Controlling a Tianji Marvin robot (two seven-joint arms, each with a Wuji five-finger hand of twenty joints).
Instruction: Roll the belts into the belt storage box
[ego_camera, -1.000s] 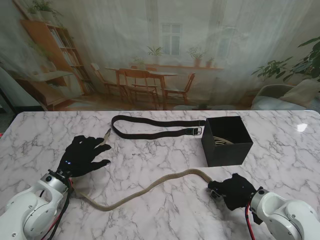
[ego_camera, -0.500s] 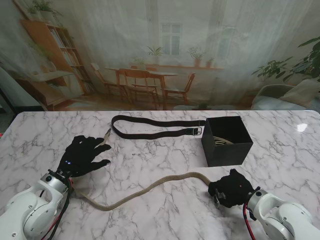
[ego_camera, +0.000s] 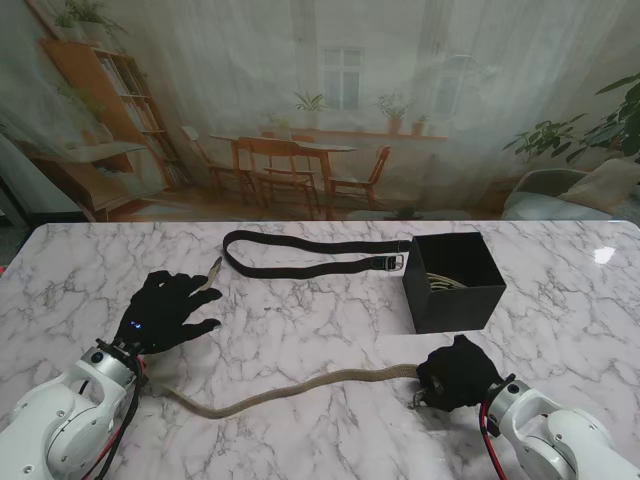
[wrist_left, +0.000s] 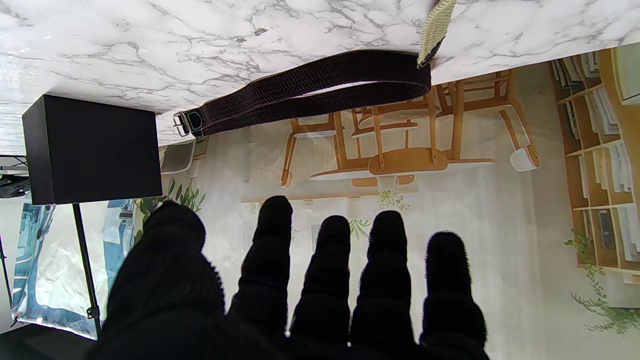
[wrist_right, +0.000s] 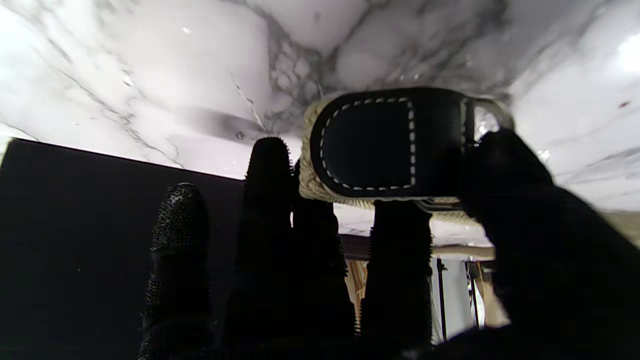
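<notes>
A beige woven belt (ego_camera: 290, 388) stretches across the near part of the table. My right hand (ego_camera: 456, 375) is shut on its buckle end (wrist_right: 385, 145), thumb and fingers pinching the dark leather tab. The belt's other end (ego_camera: 213, 268) shows past my left hand (ego_camera: 165, 310), which is held open, raised well above the belt near its far end. A black belt (ego_camera: 310, 255) lies folded in a long loop farther from me; in the left wrist view the black belt (wrist_left: 310, 90) is seen with its buckle. The black storage box (ego_camera: 452, 282) stands at the right with a rolled beige belt inside.
Bare marble table (ego_camera: 320, 320) lies between the two belts. The far table edge (ego_camera: 330, 224) meets a printed backdrop of a room.
My right hand has drawn the buckle end toward me and slightly left, pulling the beige belt's curve straighter. The left hand and the black belt have not moved.
</notes>
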